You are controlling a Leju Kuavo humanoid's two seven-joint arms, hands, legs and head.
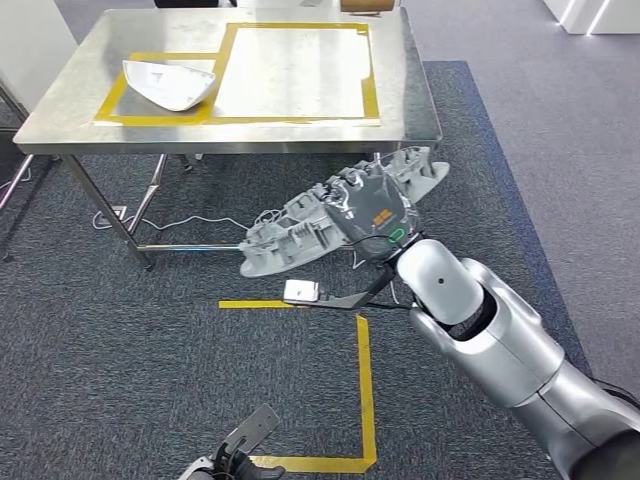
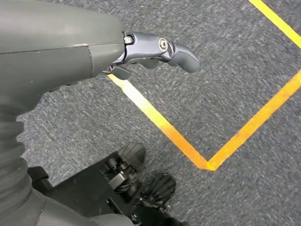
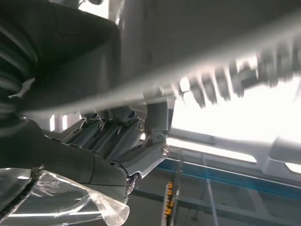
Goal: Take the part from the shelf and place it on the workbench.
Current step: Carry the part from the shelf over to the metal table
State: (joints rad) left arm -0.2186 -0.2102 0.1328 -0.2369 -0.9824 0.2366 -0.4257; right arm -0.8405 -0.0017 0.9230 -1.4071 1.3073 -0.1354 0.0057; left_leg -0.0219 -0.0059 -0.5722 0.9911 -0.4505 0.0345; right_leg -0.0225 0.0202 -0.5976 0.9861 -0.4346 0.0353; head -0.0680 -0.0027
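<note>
1. right hand (image 1: 375,212) sits under the long grey part (image 1: 302,232), fingers (image 3: 117,136) curled around its ribbed frame and gripping it; the silver right arm (image 1: 490,340) reaches in from the lower right.
2. worktop (image 1: 411,95), a steel table on thin legs, stands beyond the part, with yellow tape (image 1: 368,75) marking out rectangles on its surface.
3. grey part hangs in the air above the carpet (image 1: 113,350), just in front of the worktop's near edge and lower than its surface. it is tilted, with the far end up near the table's right corner and the other end dipping toward the left.
4. white curved shell (image 1: 167,84) lies on the worktop inside the left taped rectangle, well apart from the held part.
5. left hand (image 2: 149,49) hangs low over the carpet, holding nothing, its thumb straight out and the fingers partly hidden behind it.
6. yellow floor tape (image 1: 365,380) makes a corner on the carpet below the part.
7. small white box (image 1: 300,291) sits on the end of a black bracket, a white cable (image 1: 189,220) trailing under the table.
</note>
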